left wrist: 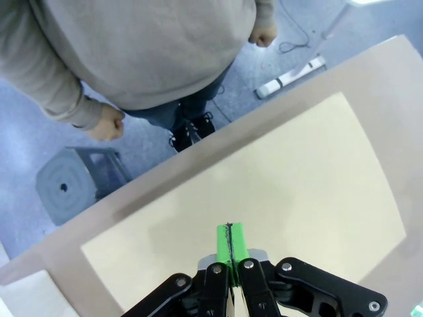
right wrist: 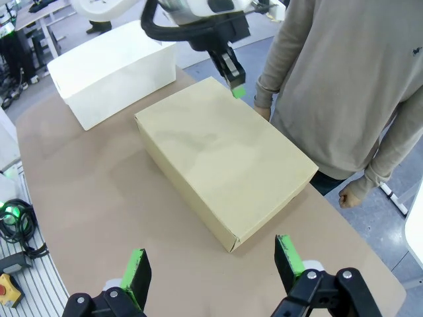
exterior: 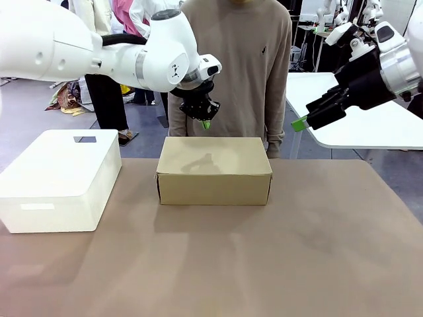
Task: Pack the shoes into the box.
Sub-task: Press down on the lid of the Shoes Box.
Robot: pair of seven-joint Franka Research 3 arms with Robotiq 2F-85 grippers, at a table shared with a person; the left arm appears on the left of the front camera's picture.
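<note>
The tan cardboard box (exterior: 215, 168) lies in the middle of the table with its lid shut flat; the shoes are hidden from view. My left gripper (exterior: 206, 124) hangs just above the box's far edge, its green pads pressed together with nothing between them. The left wrist view looks down past the shut left gripper (left wrist: 229, 244) onto the box lid (left wrist: 264, 191). My right gripper (exterior: 303, 121) is raised off to the right of the box, open and empty. In the right wrist view the right gripper (right wrist: 213, 261) stands wide apart off to the right of the box (right wrist: 225, 158).
A white plastic bin (exterior: 59, 178) with a slot handle stands left of the box. A person (exterior: 238, 66) stands at the far edge right behind the box, hands (left wrist: 109, 122) down at their sides. A white table (exterior: 357, 112) is at the back right.
</note>
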